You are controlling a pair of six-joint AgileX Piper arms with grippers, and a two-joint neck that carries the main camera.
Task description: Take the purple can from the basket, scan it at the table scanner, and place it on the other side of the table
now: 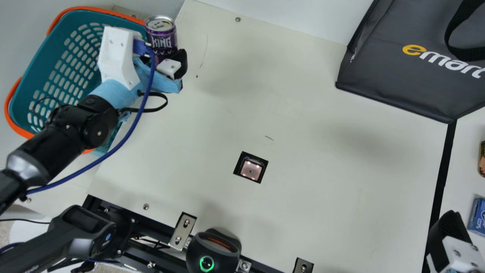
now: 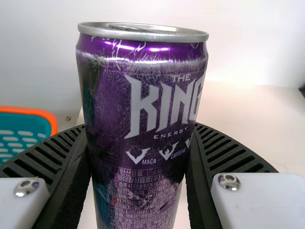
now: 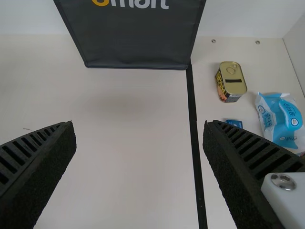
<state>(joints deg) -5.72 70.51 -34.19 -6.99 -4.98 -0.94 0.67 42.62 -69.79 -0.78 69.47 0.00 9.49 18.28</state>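
Upright at the basket's right rim, the purple can (image 1: 162, 38) is held by my left gripper (image 1: 163, 62). In the left wrist view the purple can (image 2: 143, 95) stands between both ribbed pads of my left gripper (image 2: 140, 157), which press on its sides. The teal basket (image 1: 125, 17) with an orange rim lies behind that arm. The table scanner (image 1: 251, 169) is a lit square window in the tabletop. My right gripper (image 1: 451, 231) is at the main view's lower right corner; in its wrist view the right gripper (image 3: 138, 143) has its fingers wide apart, nothing between them.
A dark bag (image 1: 398, 76) stands at the back right. Beyond a black tape line (image 3: 194, 133) are a tin (image 3: 231, 82), a blue-and-white pouch (image 3: 281, 121) and a small blue box (image 1: 478, 217). A black device with a green ring (image 1: 214, 252) sits at the near edge.
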